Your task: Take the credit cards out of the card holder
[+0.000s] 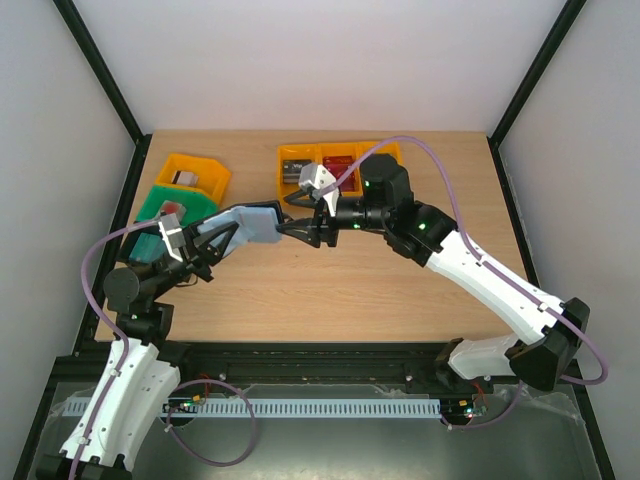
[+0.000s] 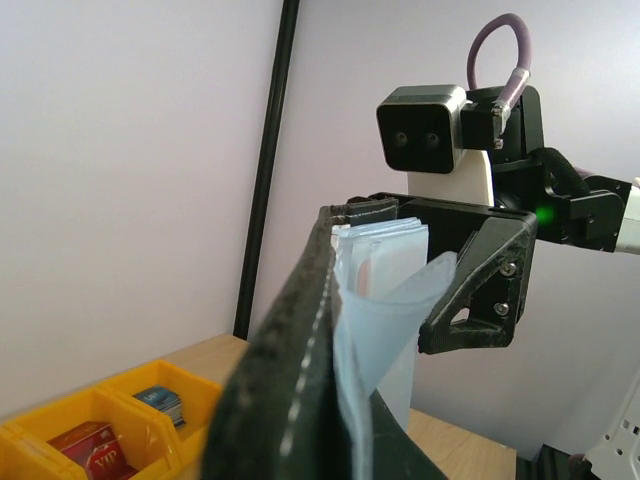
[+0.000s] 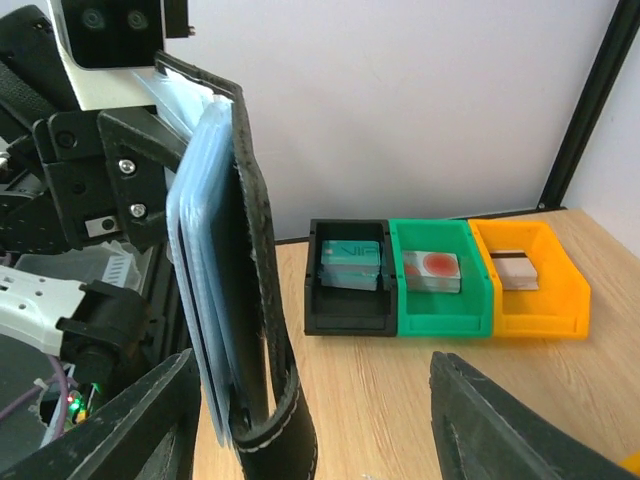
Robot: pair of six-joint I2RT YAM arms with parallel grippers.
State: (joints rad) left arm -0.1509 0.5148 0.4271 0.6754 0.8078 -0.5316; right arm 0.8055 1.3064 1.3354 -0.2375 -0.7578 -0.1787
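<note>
Starting at the left, the black, green and yellow bins (image 3: 440, 318) each have a stack of credit cards (image 3: 432, 270) lying inside. Next over, the left gripper (image 1: 226, 234) is clamped tight on the card holder (image 1: 258, 222), holding it up on edge with the grey-blue pockets showing. The right gripper (image 1: 290, 215) has its jaws spread wide on either side of the holder, gripping nothing. Can't tell if any cards sit in the pockets.

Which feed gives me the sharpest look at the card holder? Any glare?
Right wrist: card holder sharp, evenly lit, no glare; own fingers blurred at the bottom. Left wrist: its near edge fills the foreground, out of focus. Top external: even light, soft shadows, holder small.
</note>
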